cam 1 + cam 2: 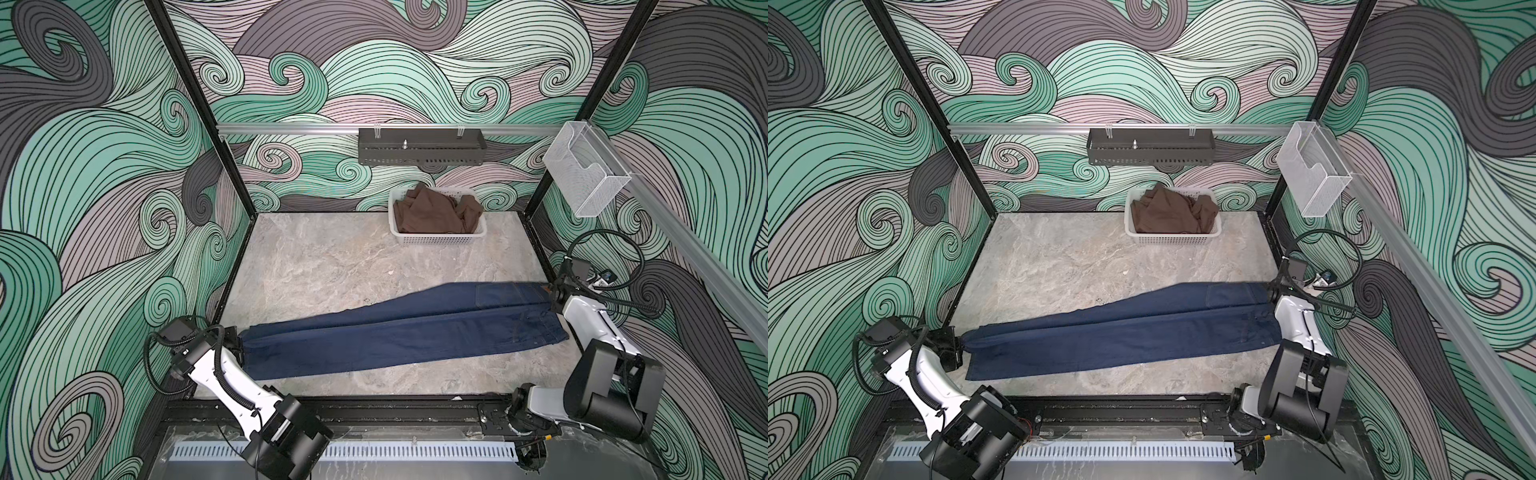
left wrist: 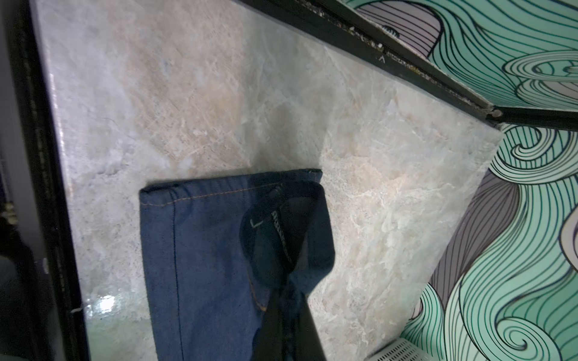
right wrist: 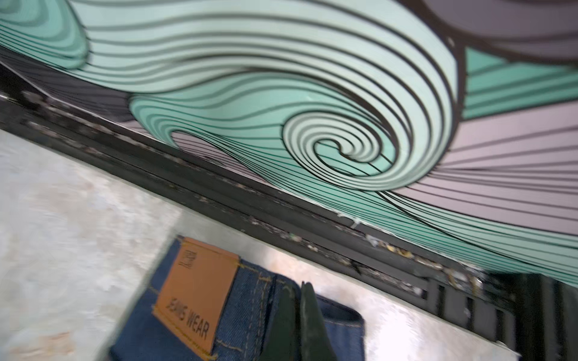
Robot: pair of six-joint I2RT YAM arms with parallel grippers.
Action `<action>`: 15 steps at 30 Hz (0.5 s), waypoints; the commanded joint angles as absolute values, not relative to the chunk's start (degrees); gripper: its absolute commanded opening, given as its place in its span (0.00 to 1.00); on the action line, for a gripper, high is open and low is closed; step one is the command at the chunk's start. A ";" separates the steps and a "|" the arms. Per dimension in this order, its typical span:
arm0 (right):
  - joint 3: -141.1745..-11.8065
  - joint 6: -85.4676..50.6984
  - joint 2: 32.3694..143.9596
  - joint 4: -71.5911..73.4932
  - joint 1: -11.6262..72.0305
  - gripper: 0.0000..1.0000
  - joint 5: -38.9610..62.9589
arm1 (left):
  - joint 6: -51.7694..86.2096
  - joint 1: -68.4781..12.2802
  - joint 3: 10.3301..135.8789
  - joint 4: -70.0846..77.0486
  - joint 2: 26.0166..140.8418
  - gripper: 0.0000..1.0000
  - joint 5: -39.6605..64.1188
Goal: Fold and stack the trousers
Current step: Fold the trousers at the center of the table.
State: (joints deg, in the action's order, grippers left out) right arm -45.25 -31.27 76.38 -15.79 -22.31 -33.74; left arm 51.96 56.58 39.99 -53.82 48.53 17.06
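- In both top views the trousers (image 1: pixel 407 332) (image 1: pixel 1121 332) lie stretched across the front of the worktop (image 1: pixel 324 266), legs side by side. The left fingers (image 1: pixel 238 342) pinch a leg hem and the right fingers (image 1: pixel 552 291) pinch the waistband (both clamped tight). A basket (image 1: pixel 436 240) of brown cloth (image 1: pixel 428 214) sits at the back.
- Left wrist view: the left fingers (image 2: pixel 266 247) are closed on bunched denim at the hem.
- Right wrist view: the right fingers (image 3: pixel 309 318) are closed on the waistband beside the tan patch (image 3: pixel 197 293).

Beyond the right gripper (image 1: pixel 550 291) you have a white perforated plastic basket (image 1: pixel 436 240) of crumpled brown cloth (image 1: pixel 432 212). A dark grey metal tray (image 1: pixel 419 150) hangs above it, a white wire-mesh bin (image 1: pixel 586 178) nearer that gripper.
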 commanded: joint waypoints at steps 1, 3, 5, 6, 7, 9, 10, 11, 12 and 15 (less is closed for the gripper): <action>-43.63 -30.82 75.56 -15.98 -22.94 0.00 -40.62 | 51.76 57.45 39.46 -53.79 48.60 0.00 9.64; -43.35 -30.88 75.33 -16.78 -22.81 0.00 -41.96 | 51.52 57.48 39.04 -53.79 48.63 0.00 8.37; -43.39 -30.15 75.14 -16.91 -22.68 0.00 -42.10 | 51.42 57.48 38.48 -53.86 48.77 0.00 7.44; -43.63 -29.88 75.39 -17.25 -22.59 0.00 -42.10 | 51.29 57.48 38.34 -53.79 48.78 0.00 7.22; -43.97 -29.52 75.73 -17.61 -22.45 0.00 -42.09 | 51.18 57.48 38.16 -53.70 48.89 0.00 7.05; -44.47 -28.88 76.32 -18.33 -22.33 0.04 -42.09 | 50.99 57.48 37.97 -53.70 49.12 0.00 6.57; -44.71 -28.66 76.51 -18.62 -22.37 0.06 -42.10 | 50.82 57.48 37.75 -53.61 49.29 0.00 6.38; -44.82 -28.33 76.56 -18.80 -22.32 0.07 -42.07 | 50.72 57.48 37.57 -53.52 49.33 0.00 6.17; -44.99 -28.13 76.73 -19.09 -22.37 0.08 -42.01 | 50.63 57.48 37.42 -53.46 49.44 0.00 5.77; -44.76 -27.25 76.43 -19.60 -22.28 0.13 -42.10 | 50.54 57.72 37.02 -53.16 49.56 0.00 5.86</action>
